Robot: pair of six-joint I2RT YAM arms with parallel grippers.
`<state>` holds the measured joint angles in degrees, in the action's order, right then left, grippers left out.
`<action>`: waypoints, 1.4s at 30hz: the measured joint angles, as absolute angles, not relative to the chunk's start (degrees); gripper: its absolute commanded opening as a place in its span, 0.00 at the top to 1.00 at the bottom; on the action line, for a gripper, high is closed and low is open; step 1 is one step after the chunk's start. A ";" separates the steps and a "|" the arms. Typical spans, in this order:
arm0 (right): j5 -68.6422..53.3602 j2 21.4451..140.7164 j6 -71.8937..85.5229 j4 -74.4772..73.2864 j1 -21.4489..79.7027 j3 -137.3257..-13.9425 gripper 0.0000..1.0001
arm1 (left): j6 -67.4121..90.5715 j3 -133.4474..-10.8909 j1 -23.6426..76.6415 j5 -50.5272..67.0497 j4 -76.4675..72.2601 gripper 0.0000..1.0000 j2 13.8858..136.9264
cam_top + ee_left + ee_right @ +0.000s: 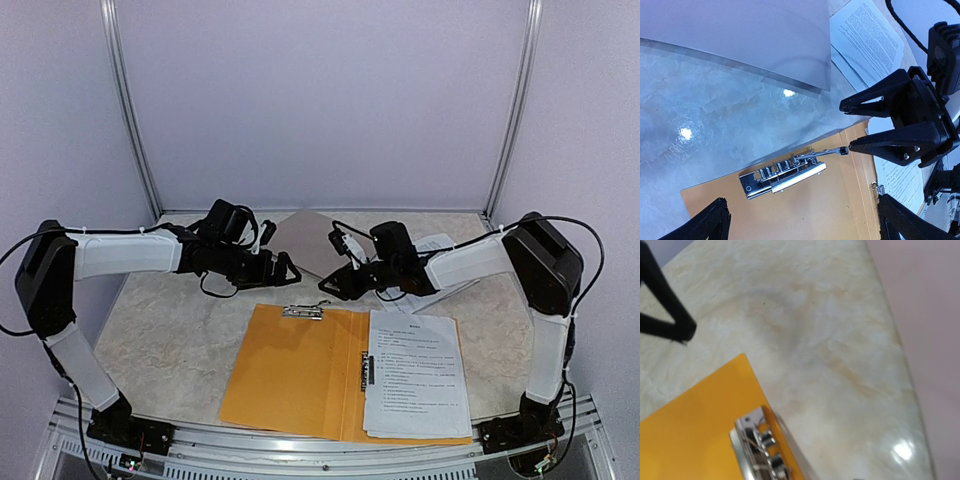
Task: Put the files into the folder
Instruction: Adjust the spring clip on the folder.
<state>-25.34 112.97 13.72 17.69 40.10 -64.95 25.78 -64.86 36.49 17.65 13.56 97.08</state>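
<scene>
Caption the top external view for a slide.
The open left gripper and half-closed right gripper hover near the metal clip of the orange folder; the files on its right half.

The folder with its metal clip lies on the marbled table.
</scene>
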 measured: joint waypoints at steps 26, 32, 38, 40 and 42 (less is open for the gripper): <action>-21.21 117.43 10.07 9.61 41.87 -64.69 0.64 | 28.32 -63.05 34.15 17.82 11.53 0.01 95.90; -21.34 115.96 10.44 10.61 41.67 -62.48 0.56 | 28.36 -63.05 34.15 17.56 11.55 0.01 95.96; -20.91 113.99 10.50 10.55 41.65 -61.10 0.42 | 28.73 -63.05 34.09 13.96 11.70 0.01 95.94; -20.25 113.01 10.33 10.07 41.63 -60.97 0.39 | 28.77 -63.05 34.04 11.79 12.23 0.01 95.85; -19.35 111.74 10.04 9.52 41.43 -60.88 0.35 | 28.88 -63.05 34.04 9.50 12.88 0.01 95.55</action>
